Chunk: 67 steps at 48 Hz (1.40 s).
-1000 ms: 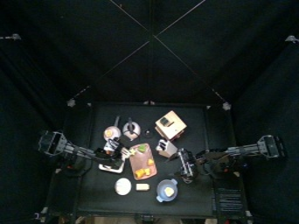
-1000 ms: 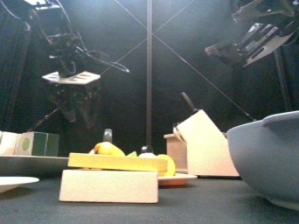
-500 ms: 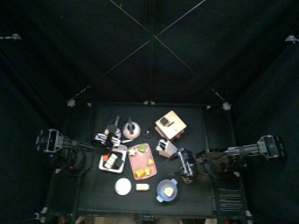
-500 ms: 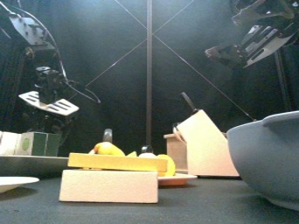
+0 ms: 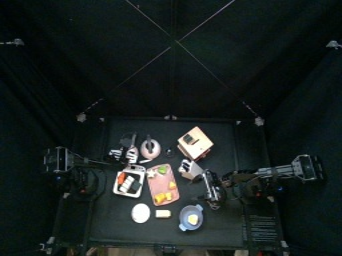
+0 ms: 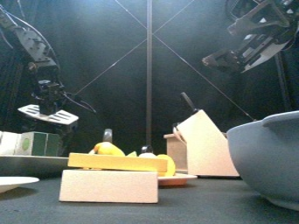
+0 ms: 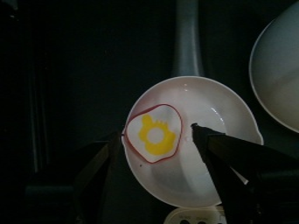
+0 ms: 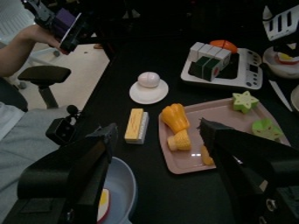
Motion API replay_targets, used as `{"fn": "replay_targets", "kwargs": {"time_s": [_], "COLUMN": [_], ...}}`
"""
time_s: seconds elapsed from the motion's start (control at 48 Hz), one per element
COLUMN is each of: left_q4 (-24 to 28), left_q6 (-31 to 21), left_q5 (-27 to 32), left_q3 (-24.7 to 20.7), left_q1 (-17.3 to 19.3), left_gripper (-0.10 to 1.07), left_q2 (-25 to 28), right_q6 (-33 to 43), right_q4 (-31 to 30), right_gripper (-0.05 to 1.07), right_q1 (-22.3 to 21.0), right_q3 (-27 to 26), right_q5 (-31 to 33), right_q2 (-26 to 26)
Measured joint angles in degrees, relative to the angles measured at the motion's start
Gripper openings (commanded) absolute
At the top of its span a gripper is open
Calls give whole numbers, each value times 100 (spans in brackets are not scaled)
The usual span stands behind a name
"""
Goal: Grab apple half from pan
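Left gripper (image 7: 163,166): jaws spread wide, empty, poised over the pan (image 7: 222,101). Apple half (image 7: 153,134): flat in the pan, cut face up (yellow core, reddish rim), lying between the jaws' line. Right gripper (image 8: 156,166): open, empty, hanging to the right of the pink tray (image 8: 222,122), apparently well clear of it.

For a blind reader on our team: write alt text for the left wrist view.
A pale pan fills the middle, holding an apple half with a reddish rim and a yellow centre. The left tool hangs open above, one jaw on each side of the apple half. The pan's handle runs away into the dark, and another pale dish's edge shows at the side.
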Motion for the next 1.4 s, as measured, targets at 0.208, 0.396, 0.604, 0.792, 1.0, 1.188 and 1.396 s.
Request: {"fn": "replay_targets", "kwargs": {"time_s": [0.208,0.396,0.604,0.792,1.0,1.188,1.396], "left_q4": [0,0,0,0,9,26,26], "left_q6": [0,0,0,-9,9,9,0], "left_q5": [-158,-290,-413,-554,-650,-747,-782], "left_q3": [0,0,0,0,-9,-9,-9], "left_q1": [105,176,229,299,334,343,369], "left_gripper": [98,98,98,98,98,97,93], "left_q2": [202,255,255,281,422,475,483], "right_q6": [0,-9,0,0,0,0,0], "right_q4": [-9,-18,-18,-18,-18,-18,-18], "right_gripper": [104,104,104,104,104,104,104], "right_q1": [-9,-9,-9,-9,-9,-9,0], "right_q3": [0,0,0,0,0,0,-9], "right_q5": [0,0,0,0,0,0,0], "right_q2": [-9,0,0,0,0,0,0]}}
